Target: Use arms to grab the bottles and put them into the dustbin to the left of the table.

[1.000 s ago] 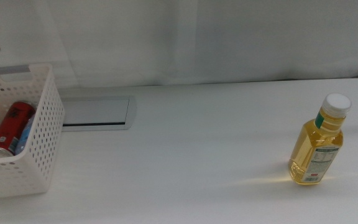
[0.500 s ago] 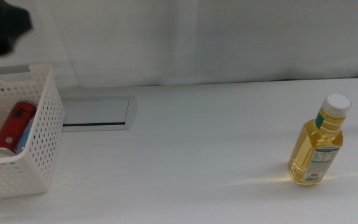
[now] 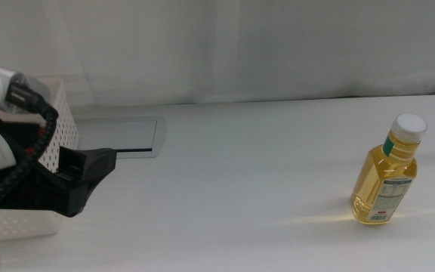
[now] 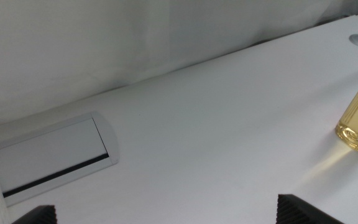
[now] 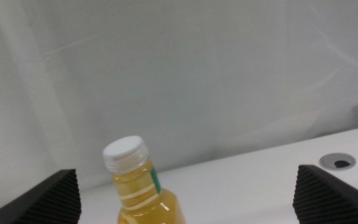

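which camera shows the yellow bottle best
The middle view: the whole yellow bottle stands upright on the table. The right wrist view shows only its white cap and neck; the left wrist view only its lower body at the edge.

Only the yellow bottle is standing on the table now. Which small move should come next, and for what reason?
Probably the right gripper should move forward around the tall yellow-liquid bottle with white cap. Its jaws are open, and in the right wrist view the bottle stands between them, upright and ungrasped. The left gripper, open and empty, is beside the white perforated plastic basket, far from the bottle.

I am working at a lab-style test bench: bare white table [image 3: 248,189], plain white curtain [image 3: 263,45] hanging behind.
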Controlling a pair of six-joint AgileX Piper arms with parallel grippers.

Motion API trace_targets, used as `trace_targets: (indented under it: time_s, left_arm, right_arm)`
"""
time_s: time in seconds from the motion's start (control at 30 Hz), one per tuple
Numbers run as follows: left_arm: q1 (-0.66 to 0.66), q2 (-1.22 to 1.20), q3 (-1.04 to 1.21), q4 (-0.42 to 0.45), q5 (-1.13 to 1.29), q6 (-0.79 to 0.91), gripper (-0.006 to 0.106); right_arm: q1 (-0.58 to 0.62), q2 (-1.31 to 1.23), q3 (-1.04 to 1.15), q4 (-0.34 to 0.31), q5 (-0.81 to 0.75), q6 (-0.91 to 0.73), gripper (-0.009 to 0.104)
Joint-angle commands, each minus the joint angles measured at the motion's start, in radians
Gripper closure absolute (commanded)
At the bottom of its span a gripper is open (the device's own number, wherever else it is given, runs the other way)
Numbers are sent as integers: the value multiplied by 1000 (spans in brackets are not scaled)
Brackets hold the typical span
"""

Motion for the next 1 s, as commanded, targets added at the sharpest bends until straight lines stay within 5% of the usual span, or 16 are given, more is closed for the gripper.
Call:
trace_targets:
  time_s: [0.0,0.3,0.73,0.97]
  left_arm:
    - [-6,-6,11,-5,-22,-8,8]
    - [-6,-6,11,-5,-64,-8,8]
    - [-6,-6,12,-5,-64,-8,8]
    - [-6,-6,14,-5,-67,-8,8]
  right_arm:
    - [-6,56,-72,-18,68,-13,4]
    - [-6,357,-352,3,328,-152,4]
    - [4,682,-330,45,193,-245,4]
    - [223,703,-209,53,18,-198,4]
